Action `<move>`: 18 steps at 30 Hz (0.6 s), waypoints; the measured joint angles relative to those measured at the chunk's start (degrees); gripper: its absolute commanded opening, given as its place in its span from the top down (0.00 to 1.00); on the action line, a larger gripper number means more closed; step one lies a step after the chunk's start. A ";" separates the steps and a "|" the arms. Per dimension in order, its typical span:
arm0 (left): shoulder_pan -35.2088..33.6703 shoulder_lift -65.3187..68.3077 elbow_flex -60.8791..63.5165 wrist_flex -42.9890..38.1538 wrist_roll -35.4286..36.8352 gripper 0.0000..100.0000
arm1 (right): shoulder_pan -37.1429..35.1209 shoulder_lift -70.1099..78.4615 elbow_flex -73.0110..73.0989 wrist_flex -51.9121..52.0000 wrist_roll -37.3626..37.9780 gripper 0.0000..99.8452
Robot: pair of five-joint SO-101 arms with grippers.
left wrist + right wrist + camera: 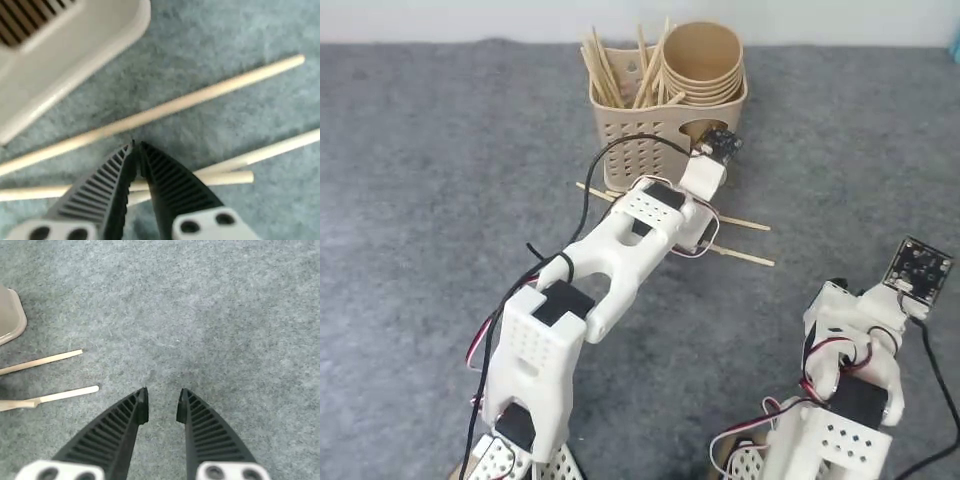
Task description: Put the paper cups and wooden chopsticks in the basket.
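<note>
Three chopsticks [200,97] on carpet [225,45], left hand [136,146] closed just over them

A basket [630,150] stands at the far middle of the table [420,200]. Stacked paper cups [700,60] sit in its right side and upright chopsticks [605,70] in its left. Loose chopsticks [748,258] lie just in front of it, under the left gripper [136,146]. The right gripper [161,402] is well apart, nearer and to the right.

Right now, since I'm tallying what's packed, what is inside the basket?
A nested stack of paper cups and leaning wooden chopsticks stand in the basket; its walls cover their lower parts.
</note>
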 measured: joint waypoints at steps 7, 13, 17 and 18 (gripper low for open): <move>0.62 -0.09 -1.85 11.25 0.00 0.99 | 0.00 0.00 0.00 0.00 0.00 0.90; 0.70 -2.46 -1.58 24.35 0.09 0.99 | 0.00 0.00 0.00 0.00 0.00 0.90; 1.58 -6.77 0.26 30.95 0.18 0.99 | 0.00 0.00 0.00 0.00 0.00 0.90; 2.02 -8.44 1.41 31.74 0.18 0.99 | 0.00 0.00 0.00 0.00 0.00 0.90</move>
